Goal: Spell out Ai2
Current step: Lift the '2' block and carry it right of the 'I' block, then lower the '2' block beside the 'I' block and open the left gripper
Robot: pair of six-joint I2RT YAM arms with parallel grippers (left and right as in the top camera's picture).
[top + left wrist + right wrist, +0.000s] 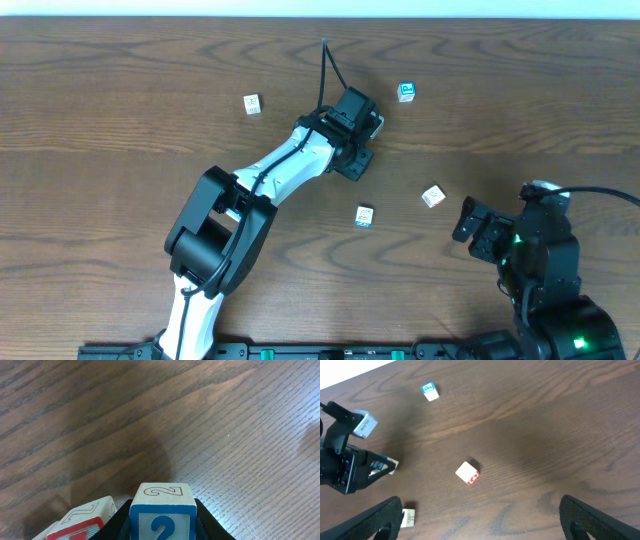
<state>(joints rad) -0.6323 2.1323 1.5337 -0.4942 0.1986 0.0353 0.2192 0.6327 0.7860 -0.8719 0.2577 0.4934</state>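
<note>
My left gripper (162, 506) is shut on the wooden cube (162, 521) with the blue "2" face, low over the table. Just left of it stands a red-faced cube (80, 522); its letter is cut off by the frame edge. From overhead the left gripper (357, 160) hides both cubes. Another cube with a red mark (468, 473) lies on its own in front of my right gripper (485, 527), which is open and empty. I cannot tell which red cube is the A and which the I.
A blue-faced cube (406, 92) sits at the back right. A pale cube (252, 104) lies at the back left, and another pale cube (364, 216) sits near the middle front. The right gripper (470, 225) rests at the front right.
</note>
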